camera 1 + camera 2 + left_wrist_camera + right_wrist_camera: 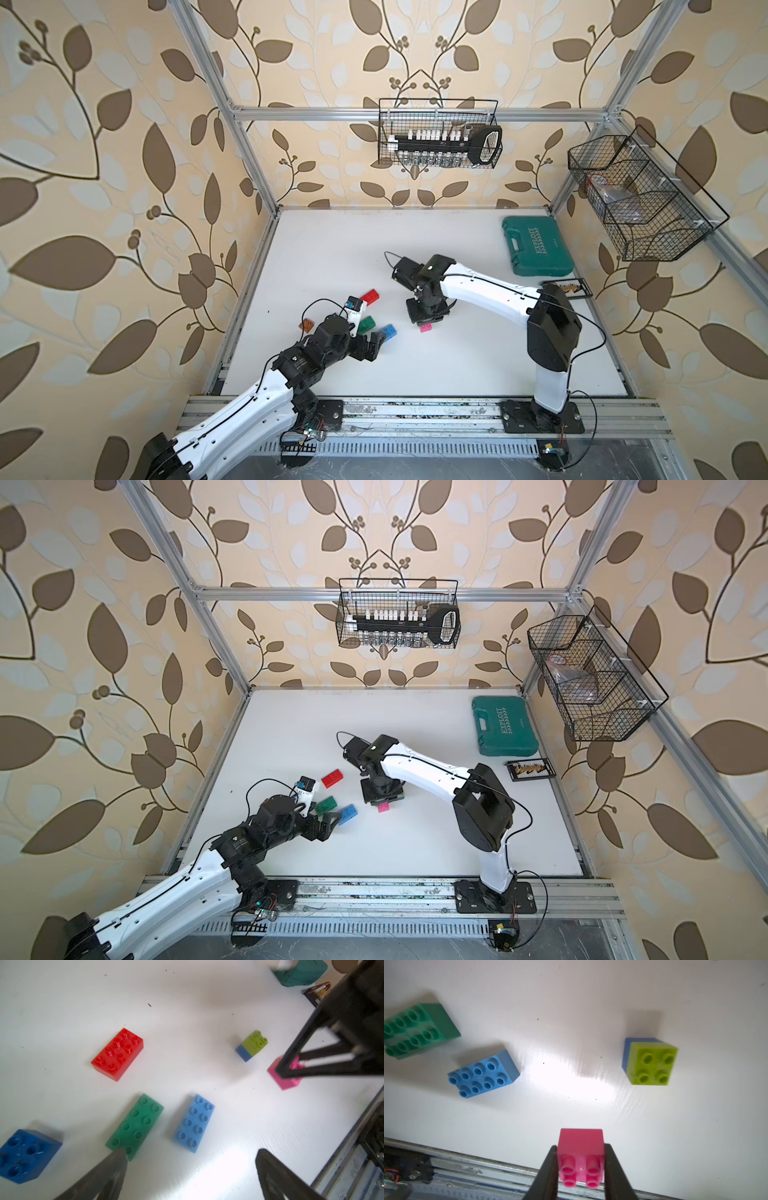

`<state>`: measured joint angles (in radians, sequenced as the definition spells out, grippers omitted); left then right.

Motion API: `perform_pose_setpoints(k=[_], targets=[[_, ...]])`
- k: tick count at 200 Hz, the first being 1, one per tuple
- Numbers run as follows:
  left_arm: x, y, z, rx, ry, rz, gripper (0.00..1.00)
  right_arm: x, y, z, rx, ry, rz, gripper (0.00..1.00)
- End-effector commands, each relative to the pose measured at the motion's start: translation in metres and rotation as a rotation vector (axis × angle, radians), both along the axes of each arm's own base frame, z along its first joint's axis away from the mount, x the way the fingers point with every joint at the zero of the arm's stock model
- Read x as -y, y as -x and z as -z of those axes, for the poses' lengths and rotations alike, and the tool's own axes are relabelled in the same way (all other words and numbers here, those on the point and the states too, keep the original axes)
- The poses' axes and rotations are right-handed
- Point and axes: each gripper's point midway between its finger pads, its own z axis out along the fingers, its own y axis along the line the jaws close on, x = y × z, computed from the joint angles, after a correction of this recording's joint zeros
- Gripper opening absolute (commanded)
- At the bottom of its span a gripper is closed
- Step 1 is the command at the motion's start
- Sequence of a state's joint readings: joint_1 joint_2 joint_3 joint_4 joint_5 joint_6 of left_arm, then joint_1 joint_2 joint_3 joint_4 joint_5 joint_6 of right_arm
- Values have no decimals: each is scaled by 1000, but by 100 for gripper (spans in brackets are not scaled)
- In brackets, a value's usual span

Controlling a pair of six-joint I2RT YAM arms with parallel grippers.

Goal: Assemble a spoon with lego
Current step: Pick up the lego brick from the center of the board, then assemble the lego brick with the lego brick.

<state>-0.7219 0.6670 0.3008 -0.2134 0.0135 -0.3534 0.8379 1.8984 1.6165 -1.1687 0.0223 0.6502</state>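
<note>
My right gripper is shut on a pink lego brick above the table, also seen as the pink brick. Beside it stands a lime brick stacked on a blue one. No whole spoon is in view. My left gripper hangs open and empty over the near ends of the green brick and light-blue brick. A red brick lies beyond them, a dark blue brick to one side, and an orange brick by the left arm.
A teal tool case and a small black tray sit at the back right of the white table. Wire baskets hang on the frame. The metal rail runs along the front edge.
</note>
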Motion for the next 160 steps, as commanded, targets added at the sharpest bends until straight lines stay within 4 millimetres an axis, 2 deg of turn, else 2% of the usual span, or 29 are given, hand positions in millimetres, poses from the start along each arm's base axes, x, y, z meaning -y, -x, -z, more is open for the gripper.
perform_pose_setpoints(k=[1,52,160], targets=[[21,-1,-22,47,47,97,99,34,-11,-10,-9,79,-30,20],[27,0,-18,31,41,127,99,57,-41,4,-32,112,-24,20],[27,-3,-16,24,28,114,99,40,-51,24,-41,52,-48,19]])
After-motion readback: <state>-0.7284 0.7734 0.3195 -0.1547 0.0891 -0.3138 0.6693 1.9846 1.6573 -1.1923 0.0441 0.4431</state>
